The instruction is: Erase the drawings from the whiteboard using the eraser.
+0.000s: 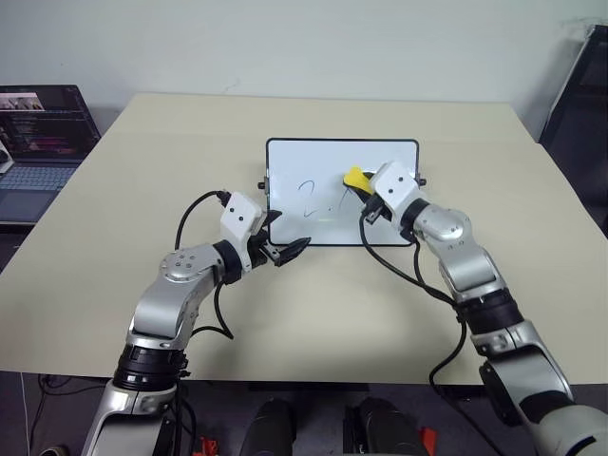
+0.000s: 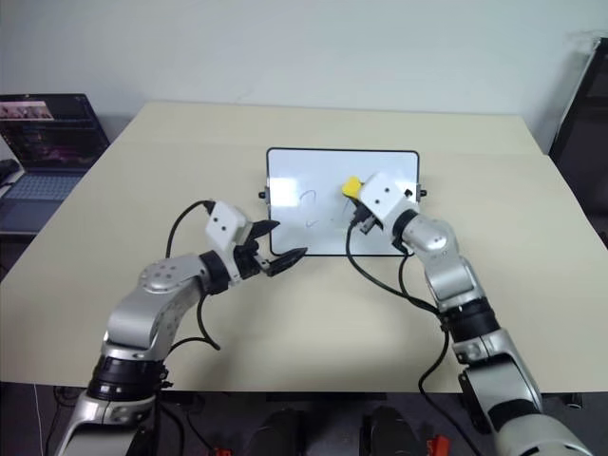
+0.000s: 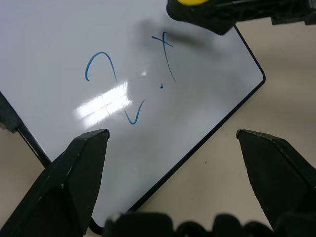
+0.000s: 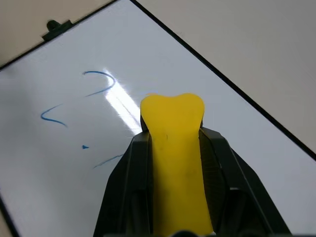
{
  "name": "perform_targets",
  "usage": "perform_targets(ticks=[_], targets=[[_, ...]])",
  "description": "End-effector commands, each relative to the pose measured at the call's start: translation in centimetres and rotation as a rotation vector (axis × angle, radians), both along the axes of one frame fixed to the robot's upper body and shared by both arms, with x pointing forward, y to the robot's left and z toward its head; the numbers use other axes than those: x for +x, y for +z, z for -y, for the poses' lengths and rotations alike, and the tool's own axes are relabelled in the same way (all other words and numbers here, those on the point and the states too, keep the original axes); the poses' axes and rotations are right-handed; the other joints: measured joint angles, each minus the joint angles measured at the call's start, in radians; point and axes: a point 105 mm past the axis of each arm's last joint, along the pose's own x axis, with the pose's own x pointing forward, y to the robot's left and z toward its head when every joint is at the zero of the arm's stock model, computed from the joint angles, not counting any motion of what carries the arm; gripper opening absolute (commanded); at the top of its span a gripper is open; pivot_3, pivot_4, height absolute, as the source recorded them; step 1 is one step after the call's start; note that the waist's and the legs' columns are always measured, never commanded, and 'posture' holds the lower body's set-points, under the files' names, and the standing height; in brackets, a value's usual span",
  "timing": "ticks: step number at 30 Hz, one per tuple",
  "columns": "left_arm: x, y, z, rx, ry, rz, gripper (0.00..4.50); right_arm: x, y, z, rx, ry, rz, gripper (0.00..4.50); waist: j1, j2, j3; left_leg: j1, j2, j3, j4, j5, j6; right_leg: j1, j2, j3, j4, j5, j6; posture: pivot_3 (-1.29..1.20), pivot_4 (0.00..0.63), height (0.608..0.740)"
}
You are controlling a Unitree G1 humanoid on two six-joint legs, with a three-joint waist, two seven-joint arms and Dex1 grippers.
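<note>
From the head camera, the whiteboard (image 1: 285,157) stands upright mid-table (image 1: 142,161), a laptop (image 1: 43,133) off at the far left edge; the right gripper (image 1: 361,182) hangs in front of the board's right half, clamped tight on the yellow eraser (image 1: 354,177); the left gripper (image 1: 285,252) sits at the board's lower-left corner, fingers spread, holding nothing. Left wrist camera now: the drawings (image 3: 106,84) read as a blue "2", a dot and a slanted stroke; its two black fingers (image 3: 74,173) stand wide apart in front of the board's lower edge. Right wrist camera: eraser squeezed between the closed fingers, poised near the marks.
</note>
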Motion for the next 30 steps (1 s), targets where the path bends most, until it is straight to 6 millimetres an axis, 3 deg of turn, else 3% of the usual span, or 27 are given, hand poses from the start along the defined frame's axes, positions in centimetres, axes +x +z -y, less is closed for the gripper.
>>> perform_targets(ticks=[1,5,12,18,27,30], targets=[[0.0,1.2,0.6,0.02,-0.054,0.048,4.5,1.0,1.7,-0.4,-0.021,-0.015,0.06,0.96,0.0,0.0,0.0,0.0,0.0,0.0,0.0,0.0,0.0,0.0,0.0,0.0,0.0,0.0,0.0,0.0,0.15,0.74],[-0.1,1.1,0.9,0.031,-0.069,0.05,4.5,1.7,0.4,-1.0,-0.1,-0.006,0.012,0.96,-0.001,0.0,0.0,0.0,0.0,0.0,0.0,0.0,0.0,0.0,0.0,0.0,0.0,0.0,0.0,0.0,0.15,0.74],[-0.6,1.1,1.1,0.029,-0.08,0.046,4.5,0.0,-2.9,-1.5,-0.248,0.102,-0.112,0.96,0.0,0.0,0.0,0.0,0.0,0.0,0.0,0.0,0.0,0.0,0.0,0.0,0.0,0.0,0.0,0.0,0.15,0.74],[-1.1,0.6,0.9,0.037,-0.089,0.03,4.5,1.5,-0.5,-0.6,-0.202,-0.012,0.004,0.96,-0.001,0.0,0.0,0.0,0.0,0.0,0.002,0.0,0.0,-0.001,0.0,0.0,0.003,0.0,0.0,0.0,0.15,0.74],[-1.5,0.3,0.7,0.04,-0.09,0.021,4.5,-0.9,-4.0,-2.0,-0.35,0.166,-0.124,0.96,-0.001,0.0,0.0,0.0,0.0,0.0,0.002,0.0,0.0,-0.001,0.0,0.0,0.004,0.0,0.0,0.0,0.15,0.74],[-1.5,0.3,0.7,0.042,-0.09,0.021,4.5,-0.6,-3.5,-1.9,-0.374,0.14,-0.076,0.96,-0.002,0.0,0.0,0.0,0.0,0.0,0.003,0.0,0.0,-0.001,0.0,0.0,0.005,0.0,0.0,0.0,0.15,0.74]])
